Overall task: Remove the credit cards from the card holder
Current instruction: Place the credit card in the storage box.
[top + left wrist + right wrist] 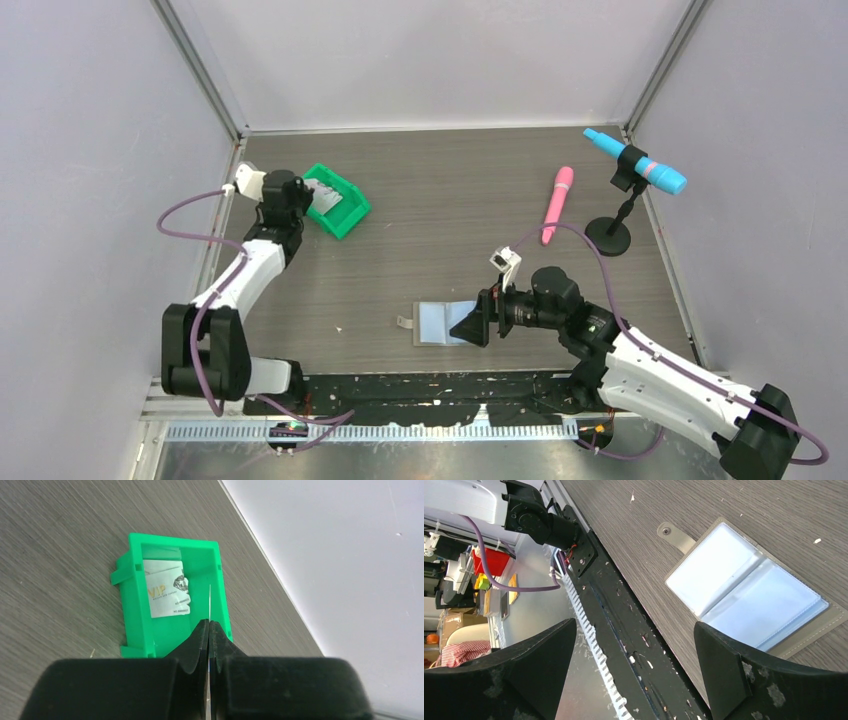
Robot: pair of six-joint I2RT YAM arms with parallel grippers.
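Now: a release could go astray

One of the credit cards is pinched edge-on by the left gripper above the green bin, where others lie. Released tilted, it could be caught on the rim. The right gripper is spread beside the opened card holder

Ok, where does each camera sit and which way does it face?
Top external: above, behind the arms, looking down on the table; both arms show.
Left wrist: past the shut left gripper, pinching a credit card, into the green bin.
Right wrist: between the fingers of the open right gripper, onto the card holder.
Top shares the green bin with left wrist, the card holder with right.
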